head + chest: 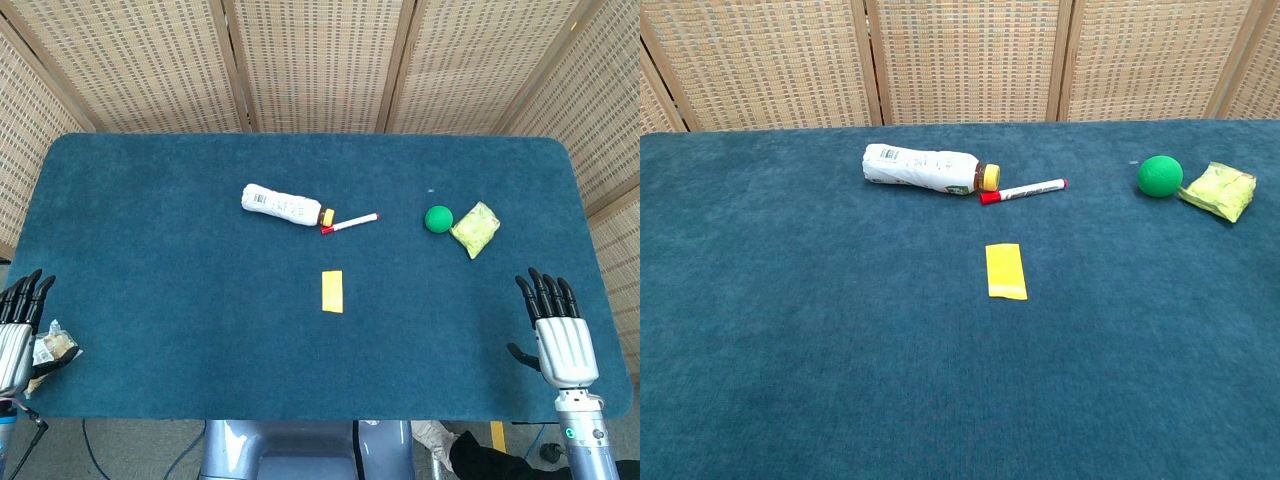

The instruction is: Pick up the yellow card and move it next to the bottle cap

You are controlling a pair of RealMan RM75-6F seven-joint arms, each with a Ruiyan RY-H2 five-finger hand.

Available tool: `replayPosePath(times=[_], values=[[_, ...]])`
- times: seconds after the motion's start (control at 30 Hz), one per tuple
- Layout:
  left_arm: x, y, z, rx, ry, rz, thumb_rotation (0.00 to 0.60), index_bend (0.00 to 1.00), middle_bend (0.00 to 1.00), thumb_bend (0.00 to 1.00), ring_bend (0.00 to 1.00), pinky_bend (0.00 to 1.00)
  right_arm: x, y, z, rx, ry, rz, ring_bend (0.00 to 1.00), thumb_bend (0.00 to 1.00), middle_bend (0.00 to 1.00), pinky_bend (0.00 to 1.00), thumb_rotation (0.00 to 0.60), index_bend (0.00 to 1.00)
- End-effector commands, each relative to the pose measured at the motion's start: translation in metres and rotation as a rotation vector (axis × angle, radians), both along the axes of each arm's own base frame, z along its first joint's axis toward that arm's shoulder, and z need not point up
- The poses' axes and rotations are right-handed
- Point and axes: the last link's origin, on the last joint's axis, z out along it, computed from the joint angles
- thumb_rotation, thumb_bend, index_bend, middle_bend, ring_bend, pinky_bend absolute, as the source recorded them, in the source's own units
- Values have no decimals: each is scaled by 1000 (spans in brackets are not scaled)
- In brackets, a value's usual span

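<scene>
The yellow card [332, 291] [1006, 271] lies flat near the middle of the blue table. Behind it a white bottle [282, 205] [920, 167] lies on its side, its yellow cap [327, 216] [990, 177] pointing right. My left hand [16, 332] is at the table's near left edge, fingers spread and holding nothing. At the near right edge my right hand [558, 334] is likewise open with fingers straight. Both are far from the card and show only in the head view.
A red-capped marker [349, 223] [1024, 190] lies just right of the bottle cap. A green ball [438, 218] [1160, 175] and a yellow-green packet [475, 229] [1217, 190] sit at the right. A crumpled wrapper [54, 346] lies by my left hand.
</scene>
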Motion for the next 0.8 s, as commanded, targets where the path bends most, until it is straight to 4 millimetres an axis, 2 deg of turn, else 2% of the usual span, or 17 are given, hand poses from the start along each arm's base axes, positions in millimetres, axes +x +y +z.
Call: replayPosePath(times=[0.03, 0.2, 0.43, 0.67, 0.8], values=[[0, 0, 0, 1, -1, 0, 600, 0, 0, 34, 0, 68, 2, -2, -2, 9, -9, 7, 0, 158, 0, 3, 600, 33], [1, 0, 0, 3, -2, -1, 600, 0, 0, 34, 0, 68, 15, -22, -7, 38, -35, 42, 0, 157, 0, 3, 600, 33], [0, 2, 0, 6, -2, 4, 600, 0, 0, 34, 0, 68, 63, -65, -29, 127, -89, 145, 0, 157, 0, 3, 600, 33], [-1, 3, 2, 11, -3, 8, 600, 0, 0, 35, 0, 68, 117, -92, -71, 228, -167, 193, 0, 169, 0, 3, 600, 33], [-2, 4, 4, 16, -8, 12, 600, 0, 0, 35, 0, 68, 141, -97, -99, 296, -252, 184, 0, 297, 0, 3, 600, 37]])
